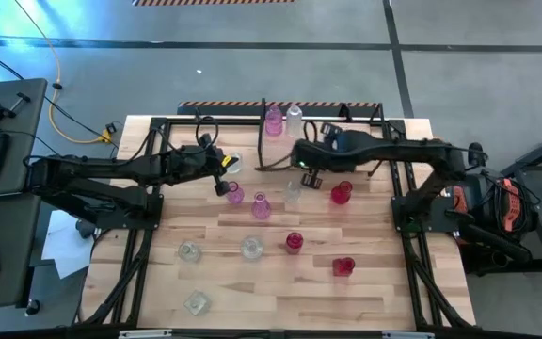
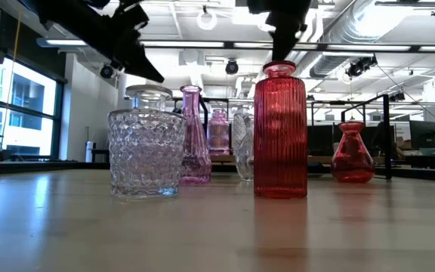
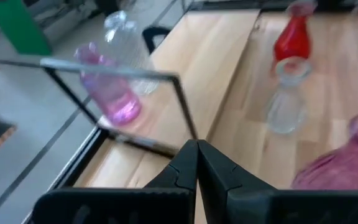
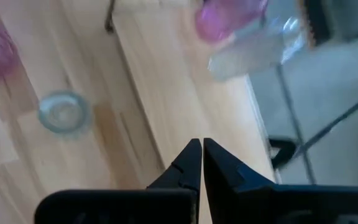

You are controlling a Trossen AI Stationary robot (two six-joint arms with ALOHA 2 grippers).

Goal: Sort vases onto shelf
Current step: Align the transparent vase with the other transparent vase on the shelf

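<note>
Pressing together with nothing between them, the left gripper's (image 3: 197,163) fingertips (image 3: 185,163) and, in the same way, the right gripper's (image 4: 202,157). Hovering over the far middle of the table (image 1: 384,292), one from each side, the right one above the shelf's board, the left one off the shelf's left end.

Judging the step as a reach for the next vase: best done by spreading the fingers first, coming down over a neck rather than a wide body, and closing gently, since smooth glass will likely slip or tip. Worth keeping the two arms apart, being close together here.

Already on the shelf's top board: a pale pink bottle (image 1: 273,121) and a clear one (image 1: 294,119), side by side. Scattered across the table, well apart: a pink vase (image 1: 235,194) and another (image 1: 261,205) near the left gripper, a clear vase (image 1: 293,191) and a red one (image 1: 341,192) near the right. Nearer the front: a ribbed red bottle (image 2: 280,132), a cut-glass clear jar (image 2: 146,151), a red vase (image 1: 343,266) and two more clear pieces (image 1: 189,251) (image 1: 196,302).
</note>
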